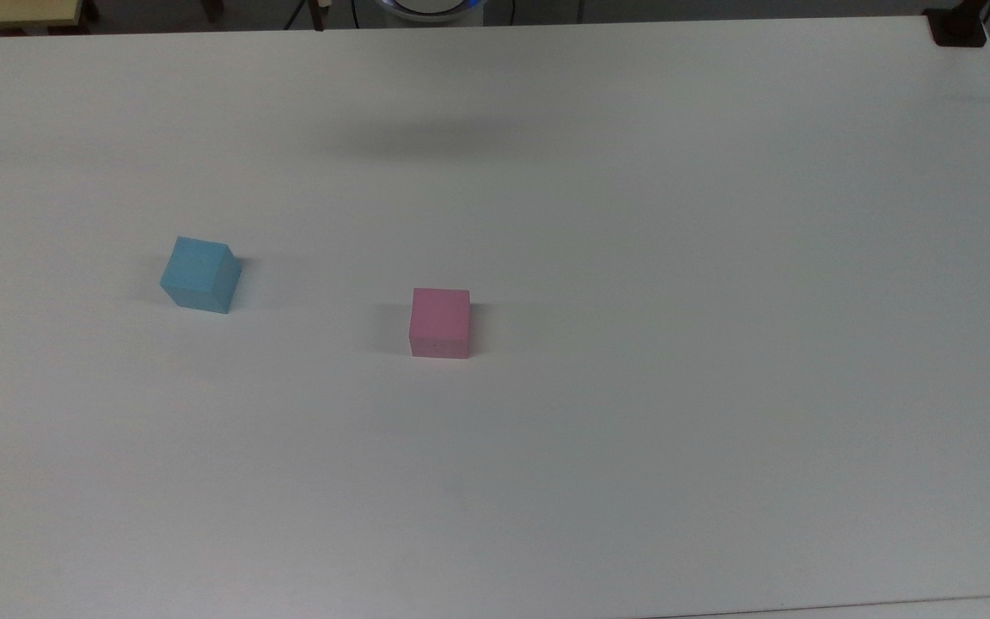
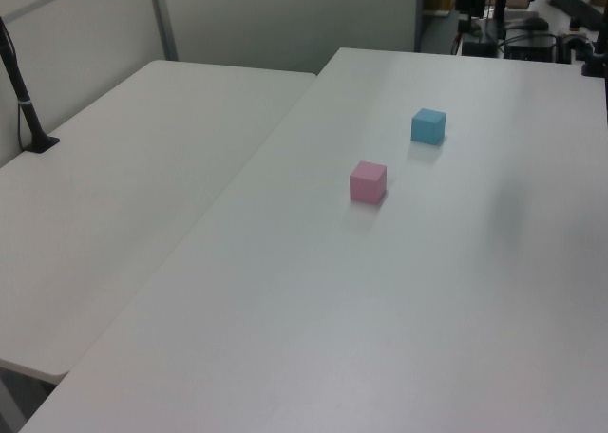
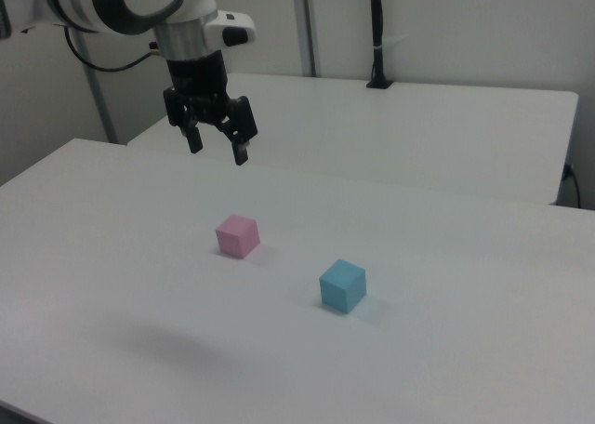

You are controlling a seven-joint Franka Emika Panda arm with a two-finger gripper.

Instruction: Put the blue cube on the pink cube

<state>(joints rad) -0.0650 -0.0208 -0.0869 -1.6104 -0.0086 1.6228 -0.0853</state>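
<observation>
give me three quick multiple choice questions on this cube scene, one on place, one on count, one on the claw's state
1. In the top view, the blue cube lies where from the pink cube?
A. to its left
B. on top of it
C. to its right

2. How many cubes sit on the table?
A. one
B. two
C. three

3. In the right view, the claw is:
A. shut on the blue cube
B. shut on the pink cube
C. open, holding nothing

Key: 1 A, blue sits apart on the top view's left; 2 B, one blue and one pink; 3 C, the fingers are spread in the air above the table.
</observation>
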